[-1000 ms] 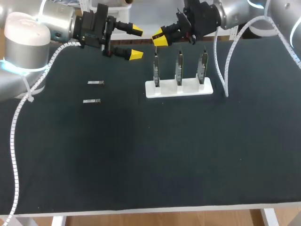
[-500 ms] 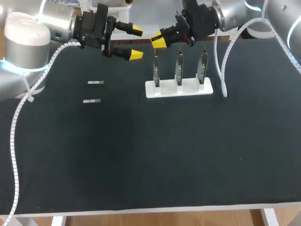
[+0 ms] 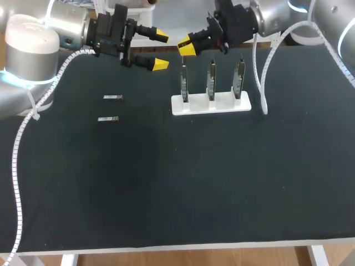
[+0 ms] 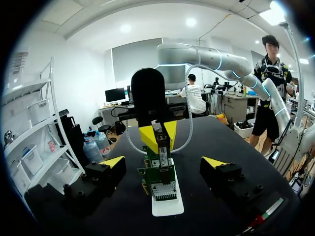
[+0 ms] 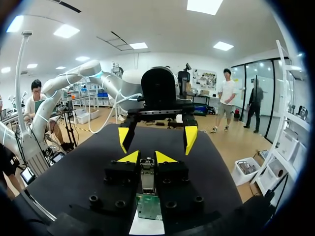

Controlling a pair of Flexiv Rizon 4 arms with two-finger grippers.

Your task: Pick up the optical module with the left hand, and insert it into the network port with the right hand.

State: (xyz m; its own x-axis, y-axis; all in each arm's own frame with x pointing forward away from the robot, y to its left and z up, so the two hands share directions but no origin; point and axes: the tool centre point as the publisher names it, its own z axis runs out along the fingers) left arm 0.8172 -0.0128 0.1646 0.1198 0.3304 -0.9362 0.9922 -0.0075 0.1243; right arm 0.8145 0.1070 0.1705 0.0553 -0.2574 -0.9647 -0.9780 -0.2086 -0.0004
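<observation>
Right gripper [image 3: 187, 47] is clamped on an optical module [image 5: 147, 176], with its yellow tips pressed to both sides of it. It sits at 12 o'clock of the leftmost port board [image 3: 183, 83], one of three standing upright in a white base [image 3: 211, 105]. The module points down at that board's top edge. It probably isn't seated in the port, but the wrist view is too tight to be sure. Left gripper [image 3: 160, 51] hangs at 9 o'clock of the right one, near but apart, fingers spread wide with nothing between them. Two more modules lie flat on the black table [image 3: 177, 183], at 9 o'clock of the base and well apart from it: far module [image 3: 112, 97], and near module [image 3: 108, 119] at its 6 o'clock.
</observation>
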